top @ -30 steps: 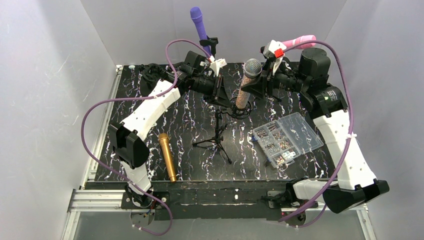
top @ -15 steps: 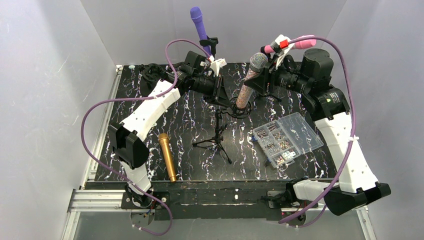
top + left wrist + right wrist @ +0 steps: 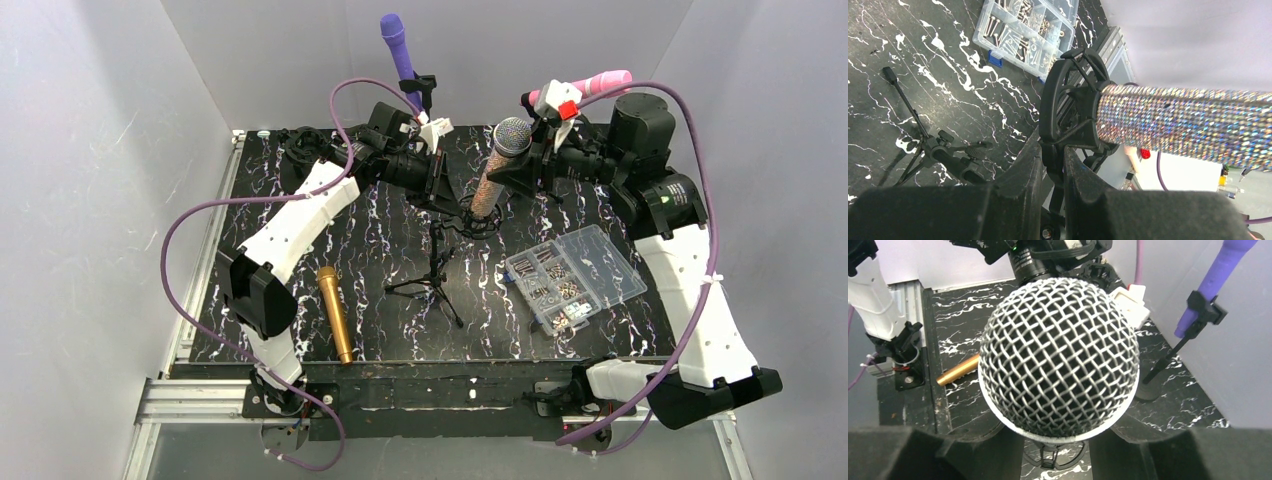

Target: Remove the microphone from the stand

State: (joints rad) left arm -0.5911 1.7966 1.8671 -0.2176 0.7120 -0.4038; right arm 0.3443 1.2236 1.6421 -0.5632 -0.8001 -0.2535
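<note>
A sparkly microphone (image 3: 487, 188) with a silver mesh head (image 3: 511, 136) sits tilted in the black shock mount of a small tripod stand (image 3: 434, 272). My left gripper (image 3: 441, 190) is shut on the mount's bracket; in the left wrist view its fingers (image 3: 1024, 172) pinch the bracket just below the ring (image 3: 1066, 107), with the microphone body (image 3: 1188, 120) still seated in it. My right gripper (image 3: 517, 170) is shut on the microphone just under the head. In the right wrist view the mesh head (image 3: 1058, 357) fills the frame above my right gripper (image 3: 1058, 447).
A gold microphone (image 3: 335, 312) lies at the front left. A clear box of screws (image 3: 574, 276) sits at the right. A purple microphone (image 3: 396, 45) and a pink one (image 3: 598, 82) stand on stands at the back. Grey walls enclose the table.
The right gripper tilted the microphone head up and to the right, then brought it partly back. The left gripper stayed on the mount.
</note>
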